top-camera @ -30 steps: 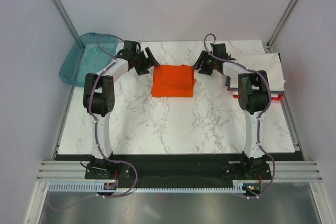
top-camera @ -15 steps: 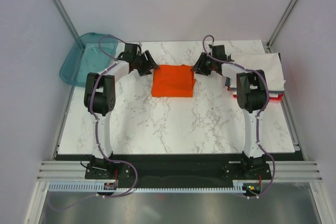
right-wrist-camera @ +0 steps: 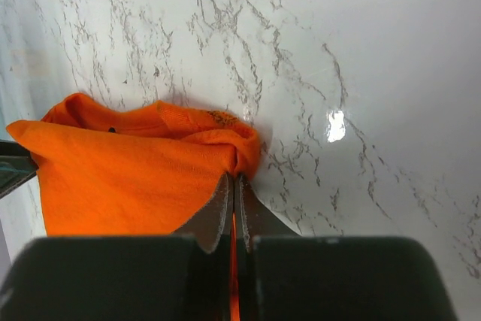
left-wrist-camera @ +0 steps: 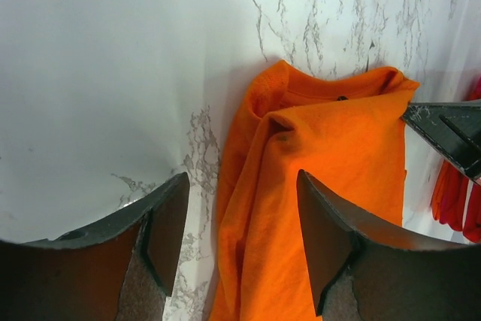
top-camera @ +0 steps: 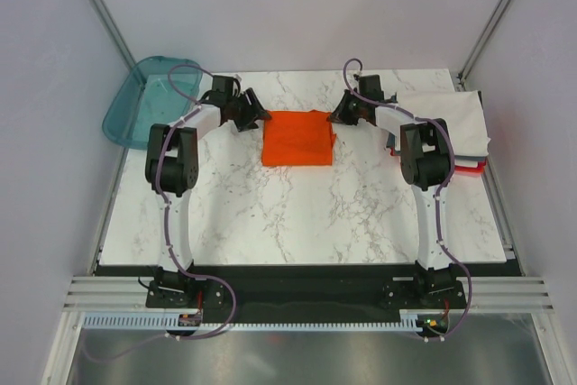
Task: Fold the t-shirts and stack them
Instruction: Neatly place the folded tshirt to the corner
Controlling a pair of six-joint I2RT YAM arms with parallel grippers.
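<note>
Right hand [right-wrist-camera: 233,180] has clamped onto the orange t-shirt [right-wrist-camera: 128,171] — left hand [left-wrist-camera: 242,186] still agape at its other edge.

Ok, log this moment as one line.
step: folding orange shirt | right gripper: shut on shirt corner | left gripper: open over opposite edge | folded pile: right side

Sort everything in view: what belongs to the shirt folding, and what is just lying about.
Belongs to the job:
- orange t-shirt, pinched at one far corner by the right gripper
- left gripper, open at the other far corner
- pile of folded shirts, white on top, at the right edge

Just lying about:
- teal tray, far left corner
- marble table, only the work surface
</note>
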